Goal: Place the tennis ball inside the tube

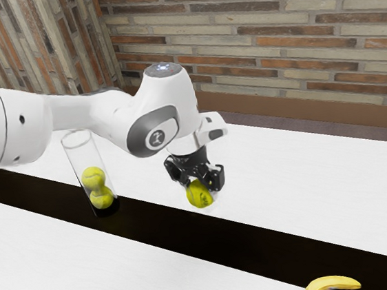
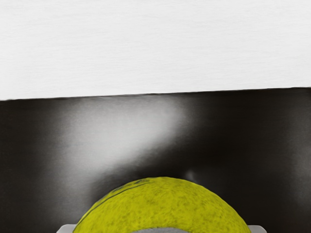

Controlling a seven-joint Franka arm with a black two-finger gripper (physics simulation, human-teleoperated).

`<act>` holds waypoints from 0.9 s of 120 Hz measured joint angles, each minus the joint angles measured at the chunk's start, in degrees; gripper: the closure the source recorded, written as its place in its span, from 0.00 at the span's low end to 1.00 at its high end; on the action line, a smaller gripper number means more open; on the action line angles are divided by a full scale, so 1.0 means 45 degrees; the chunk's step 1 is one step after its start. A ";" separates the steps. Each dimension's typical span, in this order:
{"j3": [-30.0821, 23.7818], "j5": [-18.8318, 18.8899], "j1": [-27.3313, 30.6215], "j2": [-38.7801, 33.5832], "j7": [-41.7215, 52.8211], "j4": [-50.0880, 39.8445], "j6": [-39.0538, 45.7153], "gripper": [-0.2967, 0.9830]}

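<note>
In the exterior view my gripper point(image 1: 198, 186) points down near the middle, with both fingers against the sides of a yellow-green tennis ball point(image 1: 199, 194). The same ball point(image 2: 163, 206) bulges up at the wrist view's lower edge, with pale finger edges on its two sides; it appears to be above the table's dark strip. A clear upright tube point(image 1: 78, 157) stands toward the exterior view's left, its open rim at the top. Two more tennis balls are stacked inside, an upper ball point(image 1: 93, 176) and a lower ball point(image 1: 102, 197). The held ball is apart from the tube.
A black strip point(image 1: 260, 249) runs along the white table point(image 1: 308, 181). Near the exterior view's lower right edge lies a banana point(image 1: 333, 283), away from the gripper. The arm reaches over the table behind the tube's upper part, and a brick wall stands beyond.
</note>
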 joint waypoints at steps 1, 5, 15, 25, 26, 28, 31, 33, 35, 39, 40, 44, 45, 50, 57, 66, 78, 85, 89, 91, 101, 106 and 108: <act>0.0049 0.0087 -0.0014 -0.0057 -0.0004 0.0151 -0.0132 0.52; 0.0203 0.0406 0.0036 -0.0263 -0.0020 0.0645 -0.0638 0.52; 0.0358 0.1090 0.0300 -0.0654 -0.0046 0.1895 -0.1937 0.53; 0.0394 0.1482 0.1030 -0.0948 -0.0034 0.2867 -0.3214 0.52; 0.0396 0.1508 0.1134 -0.0976 -0.0029 0.2929 -0.3328 0.52; 0.0399 0.1554 0.1351 -0.1020 -0.0016 0.3043 -0.3550 0.52; 0.0402 0.1610 0.1680 -0.1065 0.0006 0.3233 -0.3880 0.52; 0.0404 0.1635 0.1895 -0.1084 0.0021 0.3352 -0.4094 0.52; 0.0408 0.1654 0.2105 -0.1102 0.0036 0.3455 -0.4299 0.52; 0.0416 0.1659 0.2518 -0.1127 0.0066 0.3591 -0.4672 0.51; 0.0418 0.1657 0.2625 -0.1129 0.0073 0.3613 -0.4758 0.51; 0.0422 0.1647 0.3053 -0.1143 0.0104 0.3680 -0.5078 0.51; 0.0422 0.1645 0.3157 -0.1144 0.0115 0.3711 -0.5152 0.51; 0.0411 0.1639 0.3646 -0.1147 0.0177 0.3860 -0.5489 0.51; 0.0395 0.1625 0.4250 -0.1132 0.0309 0.4021 -0.5874 0.51; 0.0382 0.1593 0.4907 -0.1103 0.0519 0.4230 -0.6240 0.51; 0.0388 0.1549 0.5355 -0.0982 0.0787 0.4378 -0.6556 0.50; 0.0387 0.1484 0.5491 -0.0849 0.0929 0.4400 -0.6677 0.50; 0.0387 0.1457 0.5572 -0.0799 0.1005 0.4416 -0.6732 0.50; 0.0386 0.1446 0.5619 -0.0777 0.1045 0.4438 -0.6757 0.49; 0.0374 0.1382 0.5985 -0.0442 0.1267 0.4745 -0.6846 0.49; 0.0372 0.1297 0.6174 -0.0218 0.1387 0.4915 -0.6872 0.49; 0.0371 0.1269 0.6240 -0.0151 0.1436 0.4978 -0.6881 0.49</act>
